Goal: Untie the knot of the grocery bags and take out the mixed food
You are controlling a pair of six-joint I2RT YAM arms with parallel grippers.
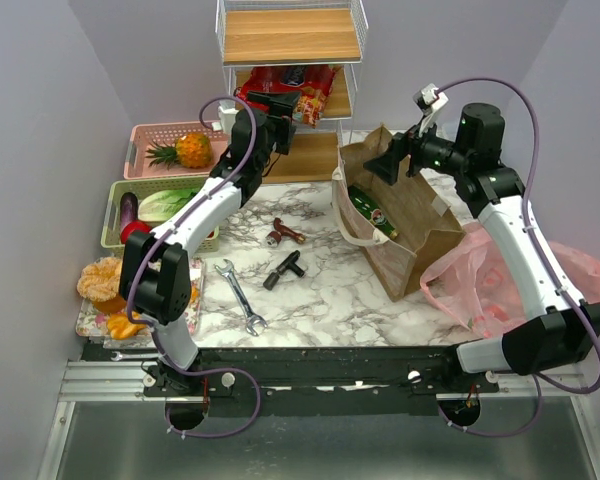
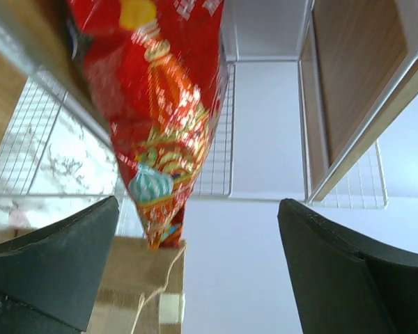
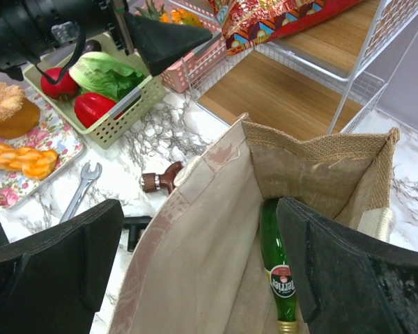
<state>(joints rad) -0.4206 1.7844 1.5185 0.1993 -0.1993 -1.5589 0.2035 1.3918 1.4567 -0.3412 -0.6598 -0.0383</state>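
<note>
Since the bun [image 1: 100, 279] and orange pieces [image 1: 126, 325] sit on the tray [image 1: 84, 330], and the eggplant [image 1: 129, 207], lettuce [image 1: 166, 203] and red vegetable [image 1: 135, 232] fill the green basket [image 1: 110, 214], most of the unpacking looks done. The left gripper [image 2: 198, 204] gapes wide and empty at the shelf [image 1: 338, 103], where the red snack packet [image 2: 160, 118] lies. The right gripper [image 3: 200, 209], equally wide and empty, hovers over the brown paper bag [image 1: 422, 222]. The green bottle [image 3: 275, 254] inside is yet to come out. Far right, the pink plastic bag [image 1: 485, 285] lies slack on the bench [image 1: 320, 285], and no knot shows.

Green bottle [image 3: 270, 236] cut off btm edge, snack packet [image 2: 167, 104] top.
</note>
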